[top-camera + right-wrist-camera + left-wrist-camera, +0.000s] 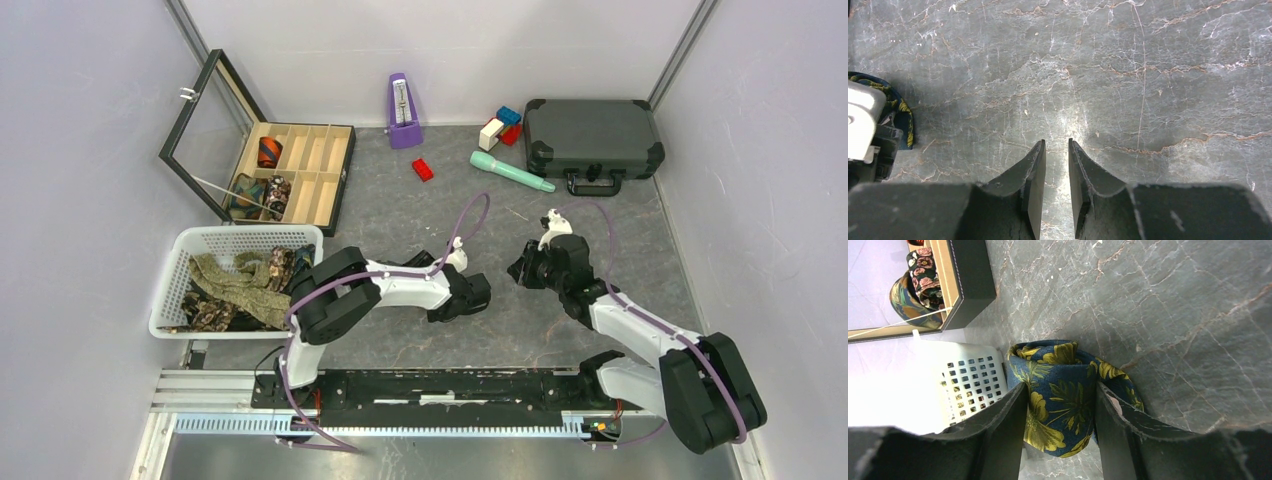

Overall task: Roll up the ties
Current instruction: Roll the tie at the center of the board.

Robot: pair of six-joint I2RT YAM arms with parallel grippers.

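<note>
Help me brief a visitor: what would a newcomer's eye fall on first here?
A rolled navy tie with yellow leaves sits on the table between the left gripper's fingers. On the left, a white basket holds loose ties, and beyond it an open wooden box holds a few rolls.

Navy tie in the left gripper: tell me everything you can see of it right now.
The navy tie is soft printed fabric, dark blue with yellow-green leaves and flowers, wound into a fat coil. It appears to rest on the grey marbled table, held between the fingers of the left gripper, which touch it on both sides. An outer layer bulges out past one finger, so the roll looks a little loose.
</note>
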